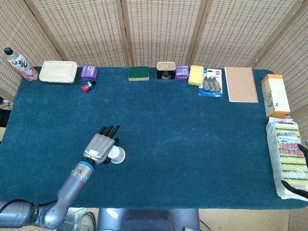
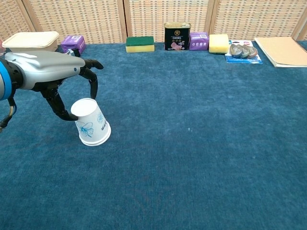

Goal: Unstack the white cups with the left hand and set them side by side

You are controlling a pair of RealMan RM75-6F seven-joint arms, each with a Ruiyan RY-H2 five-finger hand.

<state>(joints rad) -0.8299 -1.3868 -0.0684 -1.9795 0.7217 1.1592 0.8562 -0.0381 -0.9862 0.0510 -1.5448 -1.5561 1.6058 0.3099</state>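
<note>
The white cup stack point(image 2: 91, 122) with a blue print stands upside down and slightly tilted on the blue tablecloth, front left. In the head view the cup stack point(image 1: 117, 155) shows just to the right of my left hand point(image 1: 100, 146). In the chest view my left hand point(image 2: 50, 72) arches over the stack from the left. Its thumb touches the upper left side and a fingertip touches the top right rim, pinching the cup between them. Only the dark fingertips point(image 1: 295, 186) of my right hand show at the far right edge, beside a sponge pack.
Along the back edge stand a bottle point(image 1: 18, 63), a lidded box point(image 1: 58, 71), purple packs point(image 1: 89, 72), a green sponge point(image 1: 138, 73), a tin point(image 1: 165, 70), a yellow sponge point(image 1: 196, 75) and a notebook point(image 1: 240, 84). A carton point(image 1: 275, 95) and the sponge pack point(image 1: 288, 156) lie at the right.
</note>
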